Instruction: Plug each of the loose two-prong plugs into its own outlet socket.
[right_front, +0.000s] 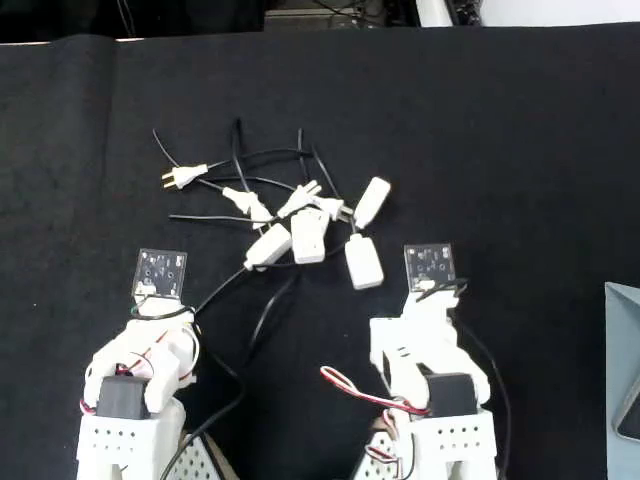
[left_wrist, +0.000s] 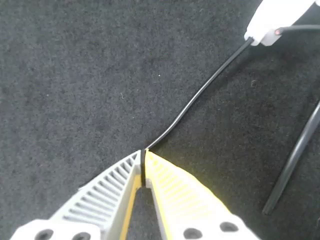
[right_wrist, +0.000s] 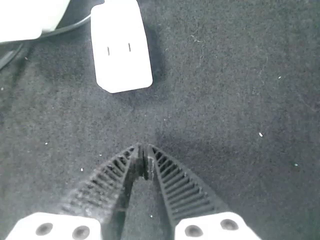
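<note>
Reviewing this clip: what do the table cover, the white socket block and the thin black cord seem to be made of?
Table cover: black felt-like cloth, matte, with visible fuzz and lint specks. Socket block: likely moulded hard plastic, smooth white, rounded edges, two cut slots. Cord: probably rubber or vinyl sheathing, smooth black with a faint sheen.

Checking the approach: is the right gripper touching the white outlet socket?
Apart. Right wrist view shows bare black cloth between the right gripper and the white outlet socket.
</note>
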